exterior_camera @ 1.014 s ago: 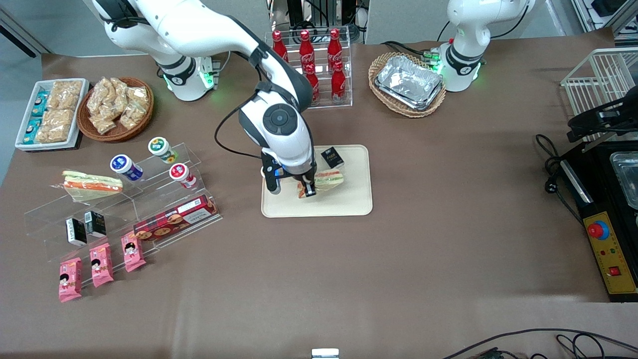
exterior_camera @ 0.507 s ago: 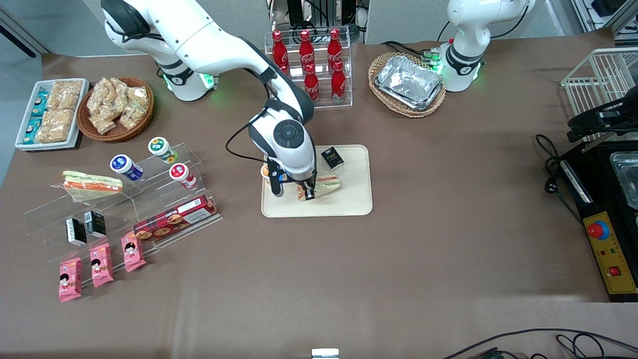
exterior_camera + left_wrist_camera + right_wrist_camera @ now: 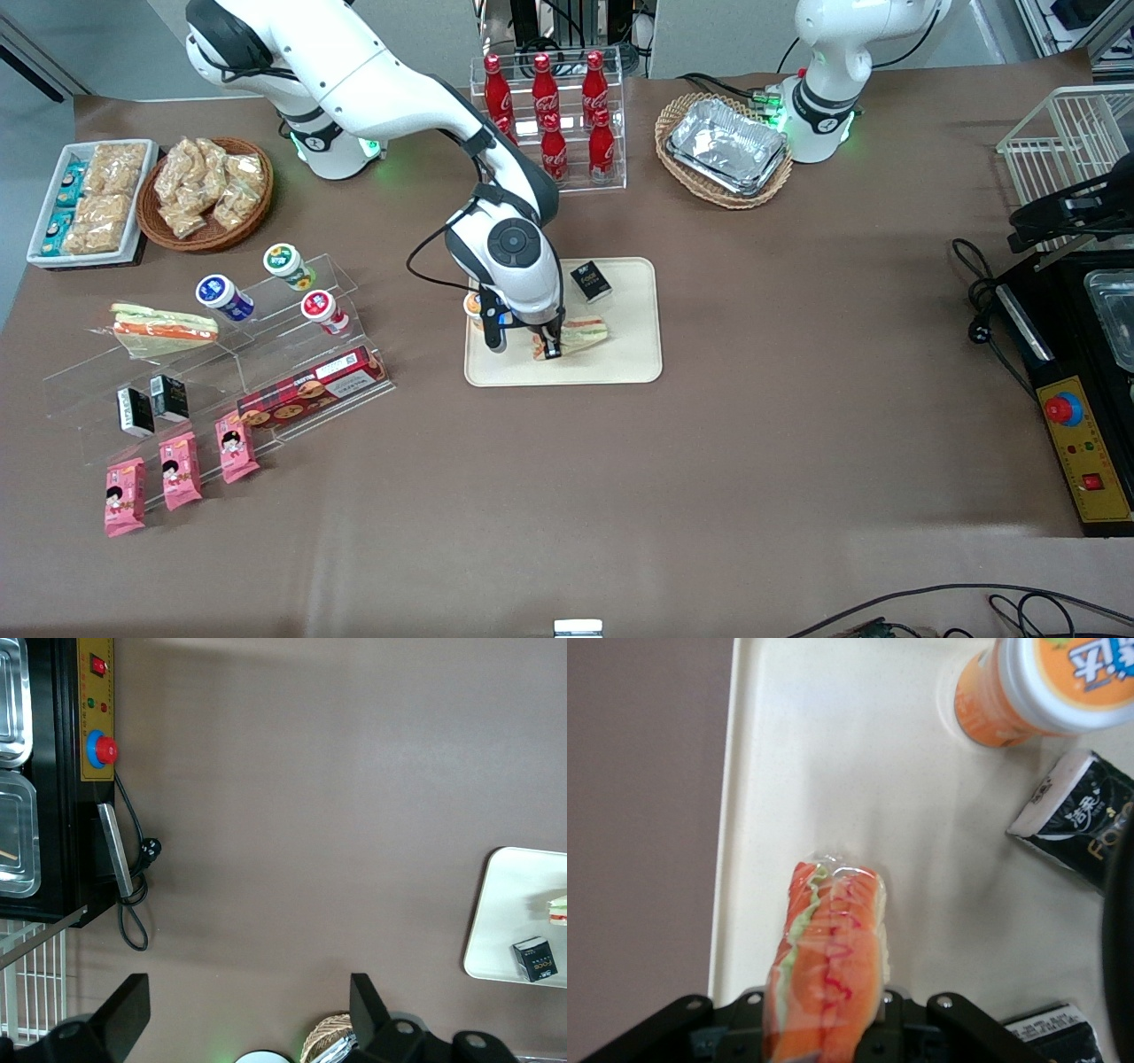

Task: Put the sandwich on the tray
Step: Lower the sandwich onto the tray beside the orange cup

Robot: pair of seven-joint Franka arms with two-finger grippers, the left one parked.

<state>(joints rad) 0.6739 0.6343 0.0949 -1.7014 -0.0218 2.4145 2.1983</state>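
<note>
Hand: low over the tray, clamped on the sandwich, which lies on the tray's surface. Tray: on the table; also contains a black box and an orange cup. Wicker basket: foil trays.

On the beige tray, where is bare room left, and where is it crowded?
The hand is shut on the sandwich low over the tray. Bare tray lies between the sandwich and the rim nearest the front camera, and toward the parked arm. It is crowded by the black box and orange-lidded cup.
</note>
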